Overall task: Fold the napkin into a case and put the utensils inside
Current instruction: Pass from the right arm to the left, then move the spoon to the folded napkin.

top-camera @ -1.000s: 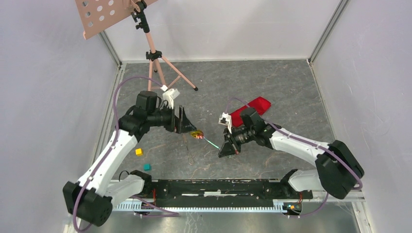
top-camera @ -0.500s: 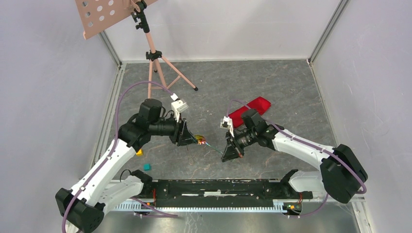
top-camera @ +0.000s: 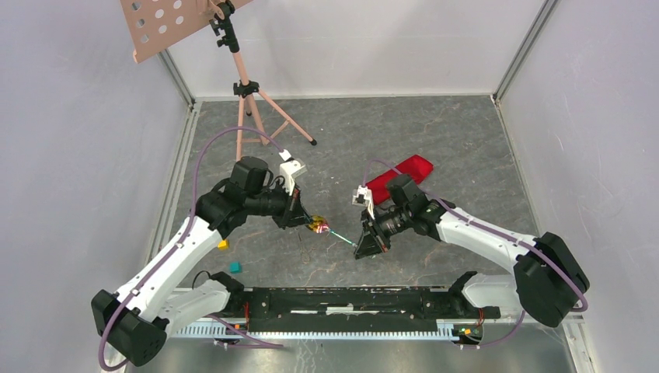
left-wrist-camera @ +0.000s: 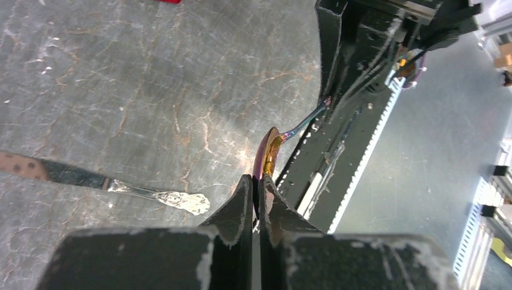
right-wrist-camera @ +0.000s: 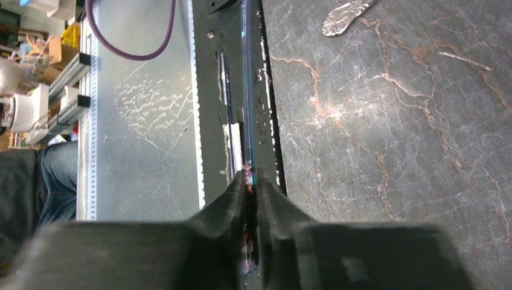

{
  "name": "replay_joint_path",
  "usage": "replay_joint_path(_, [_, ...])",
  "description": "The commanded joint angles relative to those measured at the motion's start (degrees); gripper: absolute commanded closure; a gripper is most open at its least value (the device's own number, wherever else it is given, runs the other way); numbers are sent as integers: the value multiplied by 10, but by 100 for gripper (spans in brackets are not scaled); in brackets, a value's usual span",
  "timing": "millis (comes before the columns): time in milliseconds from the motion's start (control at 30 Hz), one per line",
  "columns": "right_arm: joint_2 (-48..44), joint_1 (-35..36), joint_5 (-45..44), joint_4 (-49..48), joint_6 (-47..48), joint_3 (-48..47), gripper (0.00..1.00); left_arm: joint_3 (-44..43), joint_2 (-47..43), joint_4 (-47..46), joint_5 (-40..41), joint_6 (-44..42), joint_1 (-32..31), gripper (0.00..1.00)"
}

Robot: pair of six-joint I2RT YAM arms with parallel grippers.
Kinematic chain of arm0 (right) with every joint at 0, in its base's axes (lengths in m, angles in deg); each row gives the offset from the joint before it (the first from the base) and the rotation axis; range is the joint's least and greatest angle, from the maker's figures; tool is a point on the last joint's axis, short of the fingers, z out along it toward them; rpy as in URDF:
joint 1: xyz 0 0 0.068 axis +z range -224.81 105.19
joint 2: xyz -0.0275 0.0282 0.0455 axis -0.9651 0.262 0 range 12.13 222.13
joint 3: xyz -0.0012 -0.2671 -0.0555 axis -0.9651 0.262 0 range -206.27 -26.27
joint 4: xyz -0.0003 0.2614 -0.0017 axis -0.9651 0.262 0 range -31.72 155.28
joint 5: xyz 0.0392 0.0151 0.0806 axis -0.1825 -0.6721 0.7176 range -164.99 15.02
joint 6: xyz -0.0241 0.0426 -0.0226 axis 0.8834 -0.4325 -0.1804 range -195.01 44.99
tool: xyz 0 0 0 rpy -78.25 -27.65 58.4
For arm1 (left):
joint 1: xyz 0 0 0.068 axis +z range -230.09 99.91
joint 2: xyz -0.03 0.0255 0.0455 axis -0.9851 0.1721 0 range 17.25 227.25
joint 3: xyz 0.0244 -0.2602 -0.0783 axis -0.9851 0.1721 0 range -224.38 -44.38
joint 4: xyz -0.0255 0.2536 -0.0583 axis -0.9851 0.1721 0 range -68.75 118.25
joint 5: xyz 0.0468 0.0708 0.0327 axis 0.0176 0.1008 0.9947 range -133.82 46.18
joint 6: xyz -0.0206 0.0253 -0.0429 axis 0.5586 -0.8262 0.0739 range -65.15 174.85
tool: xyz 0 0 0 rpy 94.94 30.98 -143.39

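Spoon (top-camera: 318, 226) midair between opposing jaws

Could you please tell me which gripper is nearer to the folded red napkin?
Right. The right gripper hangs in front of the napkin, toward the bases; the left gripper is farther off, beyond the spoon.

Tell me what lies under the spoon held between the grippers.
Grey marbled table shows under the spoon, held by the left gripper and right gripper. Another utensil lies beside that spot. The spoon's bowl tip is hidden between the left fingers.
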Motion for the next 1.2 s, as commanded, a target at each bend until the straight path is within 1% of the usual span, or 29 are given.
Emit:
replay_joint_path(0, [-18, -6, -49, -8, 12, -20, 73, -29, -1, -12, 59, -6, -1, 98])
replay_joint_path(33, [-22, -23, -68, -10, 2, -18, 60, -31, 0, -18, 81, 6, -2, 98])
replay_joint_path(100, [-33, -83, -82, -39, -37, -3, 40, -33, 10, -38, 125, 51, 0, 98])
replay_joint_path(167, [-35, -160, -96, -61, -70, 15, 30, -31, 26, -68, 184, 145, 0, 98])
replay_joint_path(233, [-29, -234, -122, -61, -87, 13, 25, -21, 53, -86, 242, 300, 1, 98])
replay_joint_path(267, [-27, -273, -124, -77, -107, 17, 24, -13, 71, -95, 244, 361, 2, 98])
replay_joint_path(300, [-29, -309, -143, -100, -135, 23, 23, -5, 87, -128, 226, 420, 2, 98])
replay_joint_path(333, [-27, -344, -162, -117, -157, 30, 22, 13, 102, -177, 203, 466, -2, 98])
replay_joint_path(367, [-26, -377, -178, -138, -176, 37, 22, 33, 111, -246, 195, 512, -6, 98])
replay_joint_path(400, [-21, -395, -190, -167, -191, 44, 22, 42, 120, -280, 213, 541, -15, 98])
replay_joint_path(433, [-14, -430, -206, -191, -209, 52, 22, 40, 131, -298, 240, 563, -23, 98])
replay_joint_path(500, [16, -459, -212, -241, -232, 59, 25, 16, 157, -306, 274, 584, -41, 98])
replay_joint_path(567, [62, -474, -227, -262, -239, 51, 30, -8, 184, -297, 317, 605, -59, 98])
replay_joint_path(633, [106, -489, -221, -270, -250, 37, 36, -24, 212, -287, 349, 642, -72, 98])
replay_joint_path(667, [117, -493, -220, -288, -260, 40, 37, -30, 227, -286, 357, 655, -77, 98])
replay_joint_path(733, [136, -498, -224, -310, -270, 39, 37, -37, 253, -276, 385, 689, -85, 98])
replay_joint_path(800, [153, -502, -237, -319, -271, 35, 37, -44, 281, -276, 393, 708, -89, 98])
replay_joint_path(1000, [207, -511, -225, -363, -297, 15, 37, -82, 353, -281, 399, 722, -94, 98])
replay_joint_path(1167, [241, -514, -229, -383, -307, 3, 38, -121, 395, -250, 399, 738, -104, 98])
